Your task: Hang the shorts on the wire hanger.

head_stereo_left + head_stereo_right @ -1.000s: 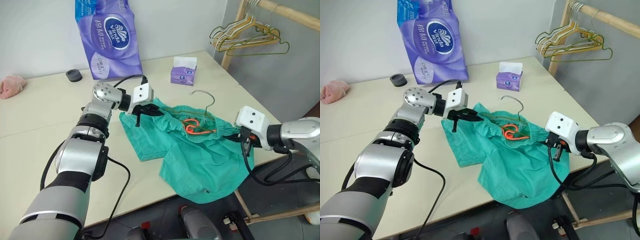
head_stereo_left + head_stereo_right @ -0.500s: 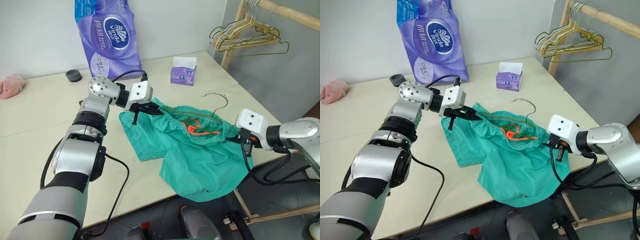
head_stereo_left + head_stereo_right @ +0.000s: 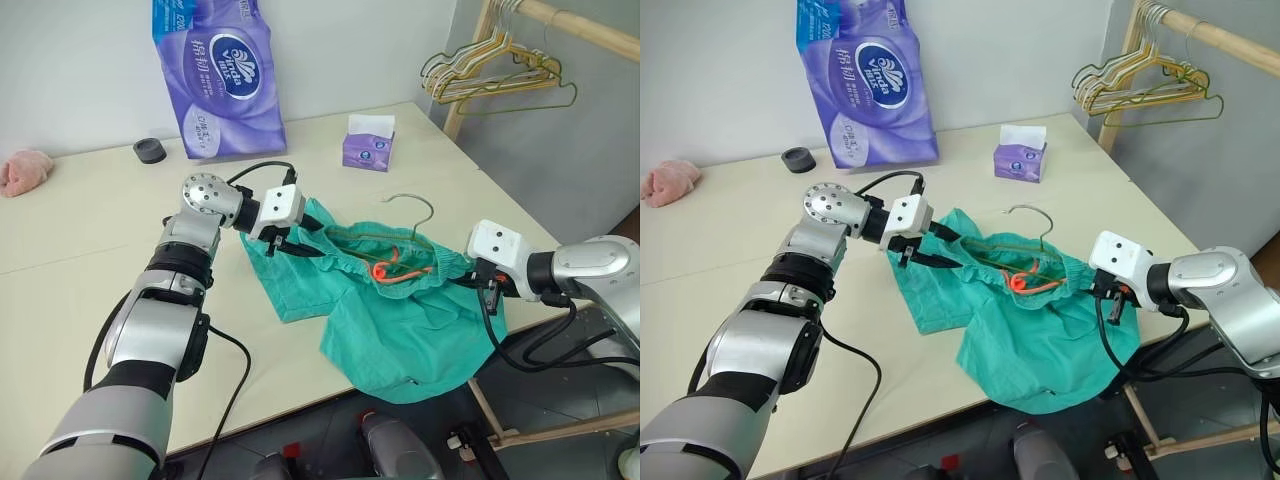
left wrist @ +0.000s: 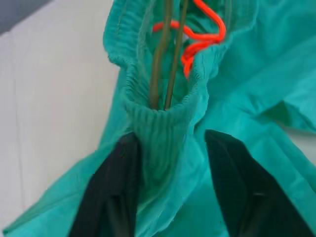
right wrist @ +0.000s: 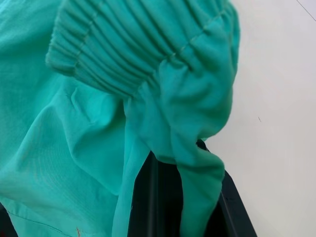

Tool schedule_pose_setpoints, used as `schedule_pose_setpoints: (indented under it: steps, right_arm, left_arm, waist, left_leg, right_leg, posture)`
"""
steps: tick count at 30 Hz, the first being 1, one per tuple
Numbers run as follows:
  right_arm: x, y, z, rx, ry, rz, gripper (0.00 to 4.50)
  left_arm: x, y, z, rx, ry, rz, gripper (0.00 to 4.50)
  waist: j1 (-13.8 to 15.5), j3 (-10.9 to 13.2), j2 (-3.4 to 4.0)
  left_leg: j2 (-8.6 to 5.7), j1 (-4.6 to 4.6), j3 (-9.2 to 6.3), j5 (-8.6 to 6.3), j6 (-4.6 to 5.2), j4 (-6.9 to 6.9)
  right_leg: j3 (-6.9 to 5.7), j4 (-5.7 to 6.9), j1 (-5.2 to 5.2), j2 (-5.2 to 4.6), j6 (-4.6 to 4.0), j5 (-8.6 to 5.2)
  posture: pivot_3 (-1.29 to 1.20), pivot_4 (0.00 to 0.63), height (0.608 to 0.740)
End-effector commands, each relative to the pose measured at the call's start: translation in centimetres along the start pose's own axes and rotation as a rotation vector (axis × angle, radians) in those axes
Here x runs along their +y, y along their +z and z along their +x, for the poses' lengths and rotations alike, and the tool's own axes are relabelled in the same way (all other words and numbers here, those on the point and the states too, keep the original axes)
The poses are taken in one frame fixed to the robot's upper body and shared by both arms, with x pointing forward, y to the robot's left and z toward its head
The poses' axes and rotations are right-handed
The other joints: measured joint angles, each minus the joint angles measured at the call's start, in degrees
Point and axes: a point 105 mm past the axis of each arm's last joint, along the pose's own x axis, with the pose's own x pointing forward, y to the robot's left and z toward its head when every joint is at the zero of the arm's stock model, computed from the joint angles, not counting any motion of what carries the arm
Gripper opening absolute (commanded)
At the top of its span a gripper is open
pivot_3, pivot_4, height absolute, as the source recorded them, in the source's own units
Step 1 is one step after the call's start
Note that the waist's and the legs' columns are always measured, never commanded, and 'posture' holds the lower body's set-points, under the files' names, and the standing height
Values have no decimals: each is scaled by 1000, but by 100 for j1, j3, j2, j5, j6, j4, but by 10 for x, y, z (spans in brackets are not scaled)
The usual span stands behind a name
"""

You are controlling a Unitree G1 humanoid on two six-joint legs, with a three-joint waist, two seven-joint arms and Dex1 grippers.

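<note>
The teal-green shorts [image 3: 400,320] lie on the table's near right corner, one leg draped over the edge, orange drawstring [image 3: 392,268] showing in the waist opening. The wire hanger [image 3: 415,206] sits inside the waistband with its hook sticking up and its two wires [image 4: 165,59] running into the gathered elastic. At the waistband's left end my left gripper [image 3: 293,246] is open, its black fingers [image 4: 116,192] standing on either side of the cloth. My right gripper [image 3: 487,290] is shut on the waistband's right end, with a fold of cloth [image 5: 197,163] pinched between its fingers.
At the back stand a large purple tissue pack [image 3: 220,80], a small purple tissue box [image 3: 368,148] and a black round object [image 3: 149,150]. A pink cloth lump [image 3: 22,172] lies far left. Several gold and green hangers [image 3: 490,75] hang on a wooden rail at the right.
My left gripper was shut on the waistband's left end and has now opened around it. The hanger hook swung right, then came back upright. The right gripper keeps its grip.
</note>
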Motion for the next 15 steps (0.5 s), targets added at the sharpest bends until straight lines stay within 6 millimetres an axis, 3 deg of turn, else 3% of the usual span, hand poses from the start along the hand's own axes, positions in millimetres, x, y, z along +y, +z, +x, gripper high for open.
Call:
schedule_pose_setpoints:
  steps: [1,4,11,15]
  right_arm:
    - [-5,8,-4,-20,-31,-31,0]
    - [-4,10,-3,-26,-30,-35,0]
    - [-4,15,0,-42,-29,-41,0]
    - [-4,15,1,-39,-30,-45,0]
  left_arm:
    - [2,12,-3,-46,11,19,3552]
    - [-1,13,0,-55,2,20,4436]
    - [-5,16,12,-83,-3,25,4477]
    - [21,23,-1,-103,165,14,4477]
  waist:
    - [-1,0,0]
    - [-2,0,1]
    - [7,0,1]
    - [5,0,0]
  left_leg:
    - [0,0,0,0,0,0]
    - [1,1,0,0,0,0]
    - [3,0,-3,0,0,1]
    - [2,1,-4,0,0,1]
  right_leg:
    - [0,0,0,0,0,0]
    - [1,0,0,0,0,0]
    - [0,0,2,-2,0,0]
    - [-1,0,2,-2,0,0]
  posture:
    - [-275,67,740]
    - [-273,67,740]
    - [-275,67,740]
    - [-285,67,740]
